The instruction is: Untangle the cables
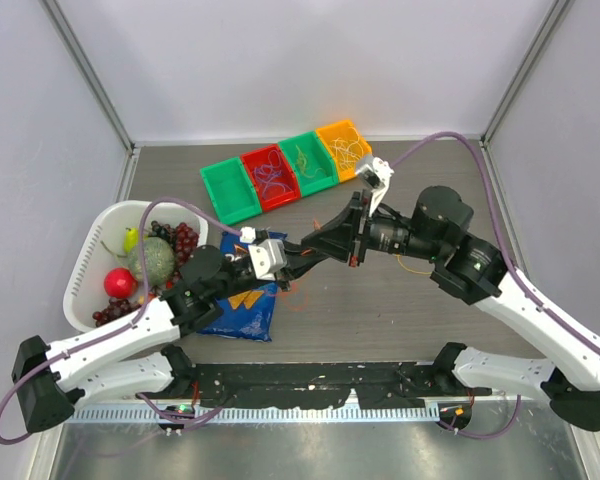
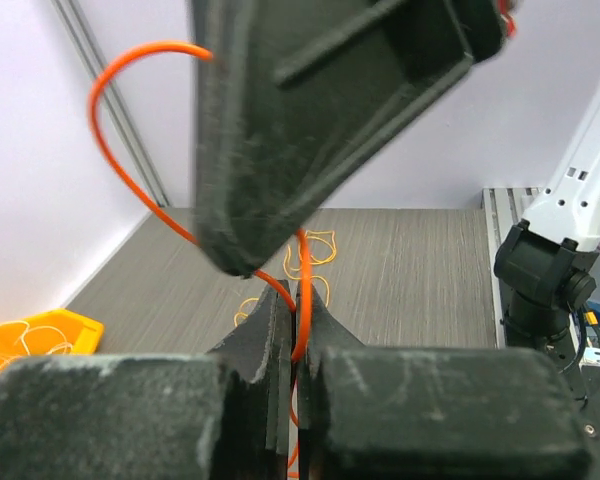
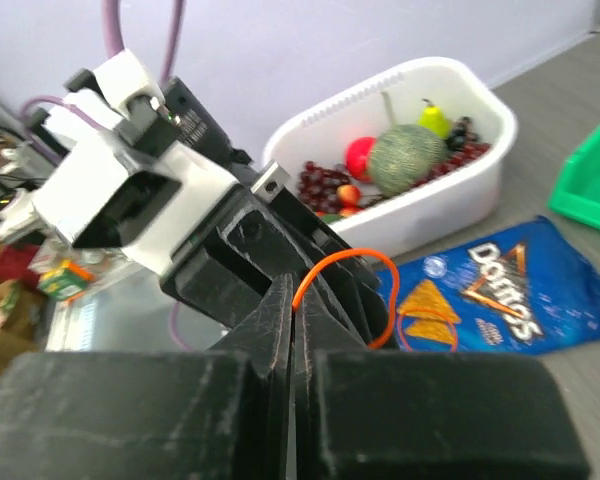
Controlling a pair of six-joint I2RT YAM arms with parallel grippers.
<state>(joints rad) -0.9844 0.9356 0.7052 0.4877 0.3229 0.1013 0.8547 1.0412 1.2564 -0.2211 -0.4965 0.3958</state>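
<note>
**A:** Where is the orange cable right now?

**B:** It's up in the air over the middle of the counter, strung between the two arms. The left gripper is clenched on it, with the strand running straight up out of the pinch. The right gripper looks clamped on the same strand, because a small orange loop springs from its closed tips.

**A:** So there are two grips on one thin strand, very close together. What worries you?

**B:** Mostly the pull. If the arms draw apart fast, I'd expect the strand either to slide out of one pinch or to be stretched hard. I also can't tell whether it is free of the others. If it isn't, pulling would tighten the knot instead of opening it.

**A:** And the big arc of slack?

**B:** It swings out wide on the left wrist view and disappears behind the right gripper's finger. It could hook on that finger as the arms separate.

**A:** What about things below them?

**B:** Some loose loops lie on the counter under the grippers. A trailing end could drag them along. The chip bag is just beside the left arm, and the fruit basket is past that. The coloured bins are well apart at the back.

**A:** Could the arms hit each other?

**B:** The fingertips nearly touch, so a small sideways error could knock them together and jar a grip loose.
</note>
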